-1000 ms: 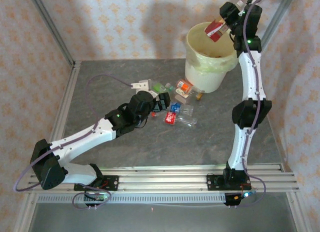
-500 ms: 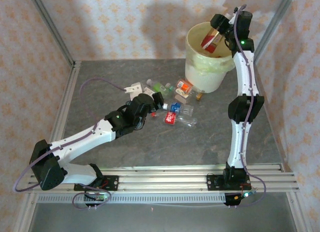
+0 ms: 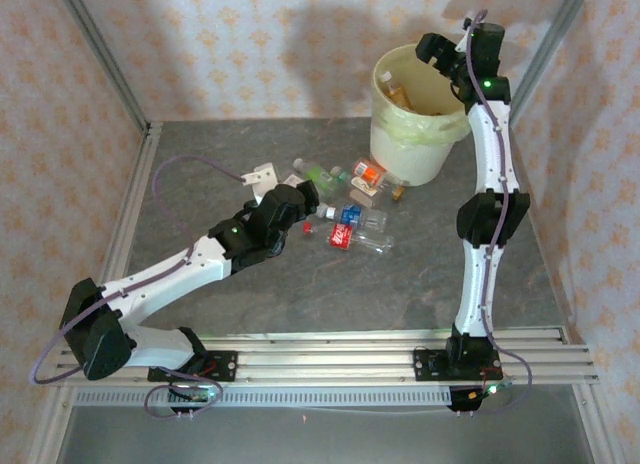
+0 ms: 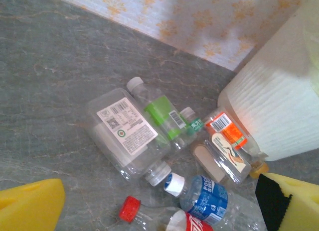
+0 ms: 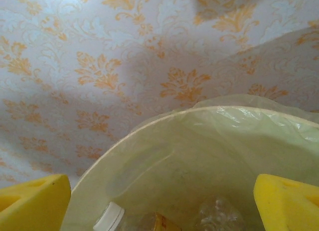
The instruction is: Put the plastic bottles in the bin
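The left jaws stand wide, their yellow foam pads [image 4: 31,205] parted to the two lower corners of the left wrist view, with nothing between them but bare grey stone-patterned worktop [image 4: 55,66] and the nearest of the plastic bottles [image 4: 164,151]. These lie on their sides in a loose heap just ahead of the jaws, between them and the round cream-white bin [image 4: 279,106] with its pale yellow-green bag liner. Closest in is a clear bottle with a red cap [image 4: 130,209]. Its body runs sideways toward the right-hand pad, roughly along the line on which the jaws close, so taking it would, I judge, call for a turn of the wrist. Just beyond it lies a blue-labelled bottle with a white cap [image 4: 204,193]. Farther out is a flat clear bottle with a white printed label [image 4: 124,134], slanting from upper left to lower right, beside a green-labelled bottle [image 4: 158,109] on much the same slant. An orange-labelled bottle [image 4: 225,129] lies close by the foot of the bin. The right jaws are also wide and hold nothing; they hang over the bin's mouth, where a white cap [image 5: 109,216] and a crumpled clear bottle [image 5: 219,213] show inside. From above, the left arm [image 3: 200,254] is much the nearer to the heap, and the right arm [image 3: 490,164] is well apart from it.
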Robot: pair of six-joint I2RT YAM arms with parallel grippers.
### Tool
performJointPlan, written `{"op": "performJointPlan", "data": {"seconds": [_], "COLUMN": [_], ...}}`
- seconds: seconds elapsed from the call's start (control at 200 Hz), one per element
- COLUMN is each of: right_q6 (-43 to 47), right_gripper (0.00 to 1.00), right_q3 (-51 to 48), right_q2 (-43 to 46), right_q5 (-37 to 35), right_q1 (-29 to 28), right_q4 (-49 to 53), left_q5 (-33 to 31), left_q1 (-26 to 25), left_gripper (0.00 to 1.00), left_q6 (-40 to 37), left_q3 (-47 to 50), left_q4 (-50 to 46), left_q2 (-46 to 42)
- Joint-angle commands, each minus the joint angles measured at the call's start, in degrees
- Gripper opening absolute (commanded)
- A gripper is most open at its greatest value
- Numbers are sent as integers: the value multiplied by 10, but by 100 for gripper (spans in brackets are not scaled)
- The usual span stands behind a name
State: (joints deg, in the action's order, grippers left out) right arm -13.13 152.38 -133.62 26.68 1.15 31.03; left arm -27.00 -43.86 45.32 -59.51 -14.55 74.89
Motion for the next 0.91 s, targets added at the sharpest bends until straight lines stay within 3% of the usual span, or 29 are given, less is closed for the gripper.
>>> {"op": "performJointPlan", "data": {"seconds": [0.0, 0.28, 0.45, 0.635, 0.901], "right_q6": [21, 31, 55, 8, -69], "right_gripper": [95, 95, 95, 95, 96], "right_q3": [10, -106, -323, -577, -861], "right_q2": [68, 183, 320, 463, 636], "right_q5": [24, 90, 81, 81, 27], "right_q1": [-1, -16, -51, -75, -78], "right_q4": [22, 36, -43, -166, -216], "left_q5": [-32, -40, -45, -38, 55], "left_q1": [9, 18, 28, 46, 110], "left_gripper": [100, 100, 100, 100, 100], "left_q6": [20, 41, 63, 82, 115], "left_q3": [15, 57, 75, 52, -53], "left_q4": [8, 19, 6, -55, -153], "left_q2": [1, -15, -29, -19, 72]}}
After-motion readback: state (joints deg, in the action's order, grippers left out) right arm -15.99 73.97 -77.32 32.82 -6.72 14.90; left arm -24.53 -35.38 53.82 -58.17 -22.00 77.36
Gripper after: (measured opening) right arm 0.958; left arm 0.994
